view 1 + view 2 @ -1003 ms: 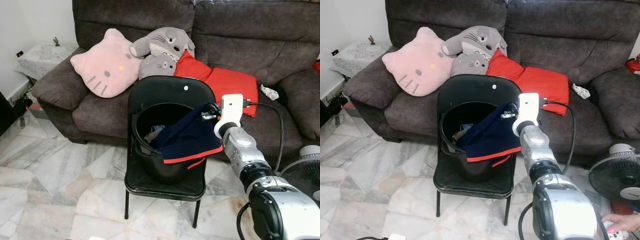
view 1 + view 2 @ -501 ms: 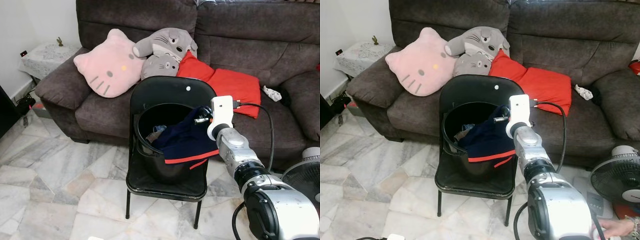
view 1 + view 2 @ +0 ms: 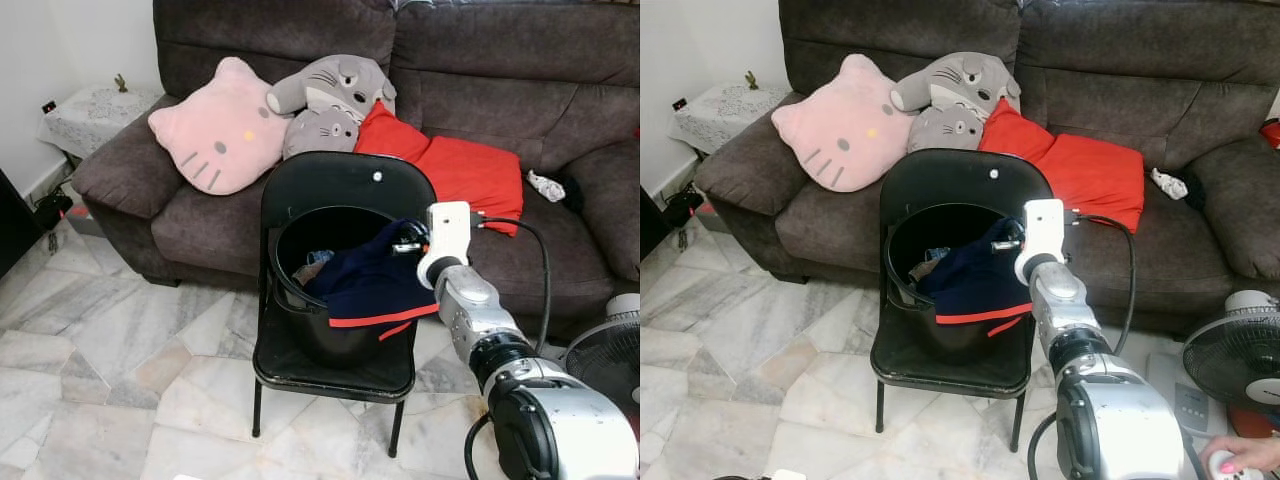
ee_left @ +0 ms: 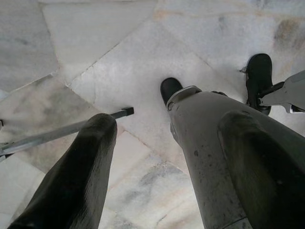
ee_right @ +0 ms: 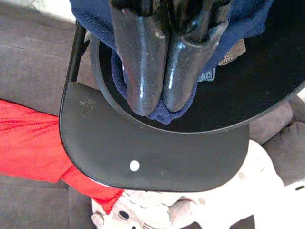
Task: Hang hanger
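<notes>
Black bucket [image 3: 310, 300] sits on the chair [image 3: 335, 370], navy shirt [image 3: 370, 285] draped over its rim; right gripper [image 5: 159, 102] fingers pressed together pinching the shirt.

bucket [image 3: 322, 300] on chair [image 3: 335, 190] | cloth [image 3: 368, 283] over bucket rim – R side | sofa [image 3: 500, 90] behind chair

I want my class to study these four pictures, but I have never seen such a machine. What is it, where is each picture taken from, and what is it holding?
It is a walking humanoid robot with two silver arms. Two pictures come from cameras in its head, two from its wrists. Before a sofa stands a black chair bearing a black bucket of clothes. The right gripper is shut on a navy garment with red trim, draped over the bucket's rim. The left gripper hangs open above the marble floor. No hanger can be made out.
</notes>
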{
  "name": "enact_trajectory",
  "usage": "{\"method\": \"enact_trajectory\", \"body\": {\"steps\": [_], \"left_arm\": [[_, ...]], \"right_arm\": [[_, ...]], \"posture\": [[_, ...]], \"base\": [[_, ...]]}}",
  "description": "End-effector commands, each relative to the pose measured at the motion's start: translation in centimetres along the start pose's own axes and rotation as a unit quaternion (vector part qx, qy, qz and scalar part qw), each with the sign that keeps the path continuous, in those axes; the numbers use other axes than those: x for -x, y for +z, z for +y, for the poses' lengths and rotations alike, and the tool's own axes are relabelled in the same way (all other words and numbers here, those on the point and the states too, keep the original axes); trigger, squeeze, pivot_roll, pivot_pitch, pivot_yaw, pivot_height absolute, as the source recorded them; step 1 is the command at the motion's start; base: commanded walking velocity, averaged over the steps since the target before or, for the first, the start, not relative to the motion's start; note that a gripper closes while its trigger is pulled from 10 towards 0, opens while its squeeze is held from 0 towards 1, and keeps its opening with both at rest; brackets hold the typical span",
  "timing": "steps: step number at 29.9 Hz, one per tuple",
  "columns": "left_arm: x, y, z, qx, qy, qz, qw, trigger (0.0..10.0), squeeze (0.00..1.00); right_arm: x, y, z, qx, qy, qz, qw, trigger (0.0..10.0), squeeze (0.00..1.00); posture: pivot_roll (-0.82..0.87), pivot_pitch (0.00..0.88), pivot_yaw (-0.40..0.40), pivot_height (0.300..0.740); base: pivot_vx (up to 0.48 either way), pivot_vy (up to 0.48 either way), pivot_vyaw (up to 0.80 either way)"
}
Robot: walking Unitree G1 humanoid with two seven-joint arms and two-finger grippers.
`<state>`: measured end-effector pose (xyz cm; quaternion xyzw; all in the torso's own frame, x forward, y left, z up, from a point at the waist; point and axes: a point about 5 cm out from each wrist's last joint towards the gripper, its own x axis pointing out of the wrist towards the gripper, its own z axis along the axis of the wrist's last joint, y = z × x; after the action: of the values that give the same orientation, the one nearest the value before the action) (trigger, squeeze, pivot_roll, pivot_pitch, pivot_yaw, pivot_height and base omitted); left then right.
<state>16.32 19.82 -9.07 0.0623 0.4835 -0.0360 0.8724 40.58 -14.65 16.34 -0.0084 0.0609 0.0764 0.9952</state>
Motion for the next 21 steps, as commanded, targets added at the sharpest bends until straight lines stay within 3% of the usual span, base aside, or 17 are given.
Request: {"method": "enact_trajectory", "body": {"steps": [1,16,19,20,21], "left_arm": [[0.2,-1.3,0.2,-0.007,0.0,0.03,1.0,10.0,0.0],[0.2,-1.2,0.1,-0.01,-0.006,0.031,0.999,10.0,0.0],[0.2,-1.1,0.0,-0.017,-0.01,0.032,0.999,10.0,0.0],[0.2,-1.1,0.0,-0.014,-0.009,0.032,0.999,10.0,0.0],[0.2,-1.2,0.0,-0.014,-0.01,0.033,0.999,10.0,0.0]], "right_arm": [[0.2,-0.4,-0.2,-0.008,-0.003,0.0,1.0,0.0,0.0],[0.6,-2.2,0.4,-0.019,0.008,0.012,1.0,0.0,0.0],[0.7,-2.7,0.7,-0.019,0.02,0.02,0.999,0.0,0.0],[0.7,-2.9,0.8,-0.018,0.022,0.02,0.999,1.7,0.0],[0.8,-3.2,1.0,-0.019,0.022,0.024,0.999,2.7,0.0]], "posture": [[-0.05,0.097,0.016,0.74],[-0.06,0.101,0.016,0.74],[-0.06,0.104,0.014,0.74],[-0.06,0.105,0.014,0.74],[-0.06,0.105,0.014,0.74]], "base": [[0.24,0.0,0.0],[0.301,0.0,0.0],[0.0,0.0,0.0],[0.0,0.0,0.0],[0.0,0.0,0.0]]}}
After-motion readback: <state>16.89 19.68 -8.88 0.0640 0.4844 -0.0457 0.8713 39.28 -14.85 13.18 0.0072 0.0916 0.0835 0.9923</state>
